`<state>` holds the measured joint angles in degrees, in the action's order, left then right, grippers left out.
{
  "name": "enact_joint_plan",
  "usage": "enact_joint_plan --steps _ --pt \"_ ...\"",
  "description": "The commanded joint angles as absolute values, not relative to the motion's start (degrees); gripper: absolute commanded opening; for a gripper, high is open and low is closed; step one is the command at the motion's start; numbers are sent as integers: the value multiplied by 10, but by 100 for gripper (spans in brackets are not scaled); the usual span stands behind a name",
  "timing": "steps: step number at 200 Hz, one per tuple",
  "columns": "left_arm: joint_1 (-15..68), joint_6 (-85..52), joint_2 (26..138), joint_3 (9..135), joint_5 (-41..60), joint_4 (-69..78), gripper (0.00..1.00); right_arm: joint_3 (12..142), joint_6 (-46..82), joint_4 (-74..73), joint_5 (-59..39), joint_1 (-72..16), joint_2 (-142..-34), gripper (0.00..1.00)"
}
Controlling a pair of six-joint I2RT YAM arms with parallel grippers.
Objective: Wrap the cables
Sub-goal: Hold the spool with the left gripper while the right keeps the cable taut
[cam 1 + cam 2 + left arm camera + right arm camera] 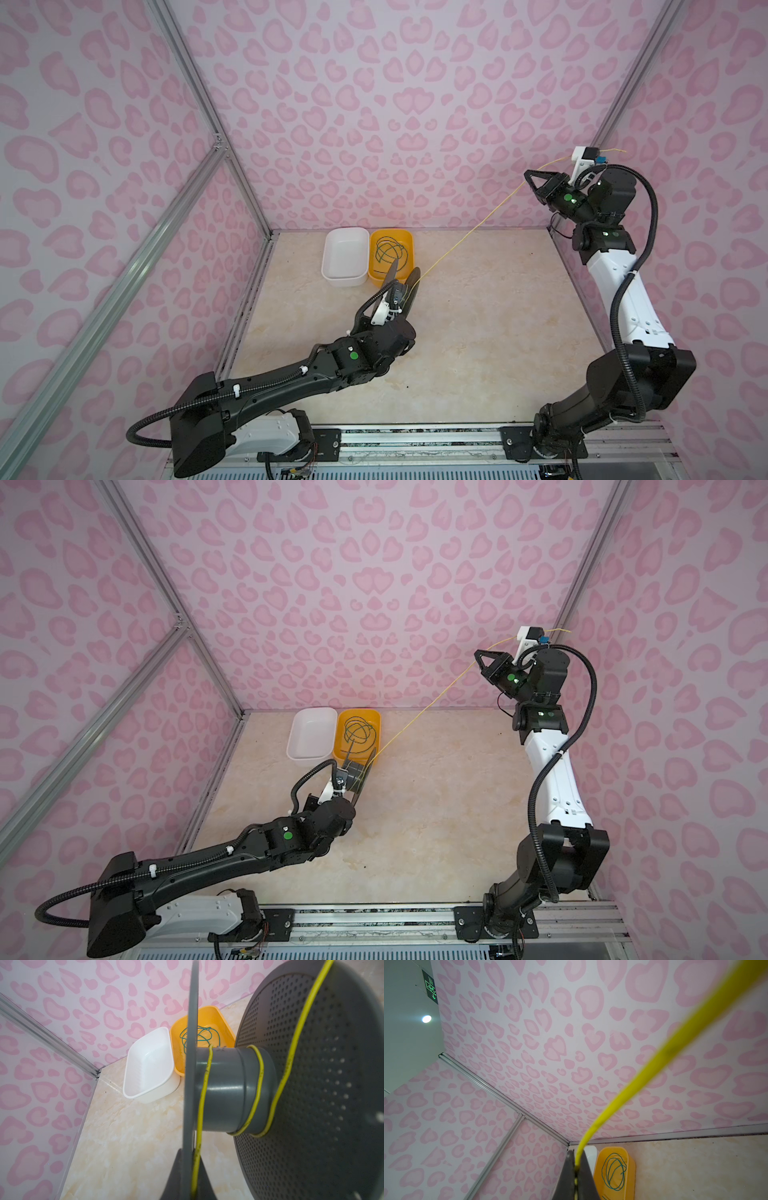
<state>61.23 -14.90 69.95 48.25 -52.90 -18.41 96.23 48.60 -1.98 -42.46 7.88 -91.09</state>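
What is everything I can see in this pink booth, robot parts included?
table: one, beige marbled, floor of the booth
walls: pink heart print, all around
white tub: one, white, empty, far table edge
yellow tub: one, orange-yellow, beside the white tub
green cable: one, dark green, loosely coiled in the yellow tub
spool: one, grey, near the tubs
yellow cable: one, bright yellow, few turns on spool, then taut through the air
left gripper: one, black, jaws shut on spool
right gripper: one, black, raised high, jaws shut on yellow cable

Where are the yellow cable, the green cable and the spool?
yellow cable [478, 225]: a top view, middle of the taut span.
green cable [390, 250]: a top view, middle of the coil.
spool [224, 1088]: left wrist view, hub between the flanges.
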Motion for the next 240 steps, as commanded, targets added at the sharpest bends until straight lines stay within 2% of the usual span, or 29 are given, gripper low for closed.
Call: enact_joint_plan --steps 1,68,147,205,240 --pt "612 -146 694 480 -576 -343 4 980 464 -127 -296 90 -919 0" --pt "618 -153 679 488 -565 -366 4 980 459 -132 -288 85 -936 0" --pt "653 -112 609 518 -486 -438 4 943 458 -169 -253 71 -999 0" --pt "657 -81 560 529 -429 -435 4 949 464 -170 -240 65 -1057 0" --pt "657 -66 523 545 -368 -381 4 918 469 -186 -233 59 -1078 0"
